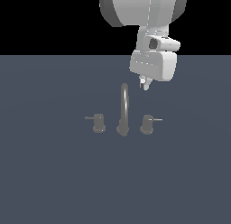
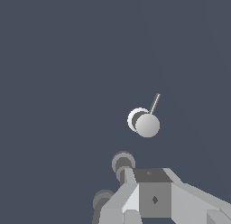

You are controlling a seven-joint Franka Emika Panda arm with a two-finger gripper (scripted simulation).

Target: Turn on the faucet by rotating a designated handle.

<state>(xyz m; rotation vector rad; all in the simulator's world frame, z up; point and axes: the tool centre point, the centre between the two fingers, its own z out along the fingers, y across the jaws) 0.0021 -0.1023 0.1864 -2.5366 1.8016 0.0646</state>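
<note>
exterior view: flat slate-blue bench [image 1: 54,182] fills the lower part, bare surface nearest the camera. on it the faucet [image 1: 123,114] sits mid-frame, three dull grey pieces in a row. the handle [image 1: 148,123] is the knob toward the exterior view's right, upright on a flared base, thin bright lever rod [image 1: 157,119] sticking out toward that right side. arched spout [image 1: 124,105] stands between the knobs. the other knob [image 1: 99,123] is toward the exterior view's left with a darker rod pointing left. above and behind, the white arm [image 1: 153,56] hangs down, pincer [image 1: 144,84] in the air above the handle and beside the spout's arch, touching nothing. fingertips look pressed close together but too small here, cannot tell. wrist view: the handle [image 2: 145,123] seen end-on, rod angling off it, spout base [image 2: 123,163] nearer the pincer body [image 2: 153,196].
</note>
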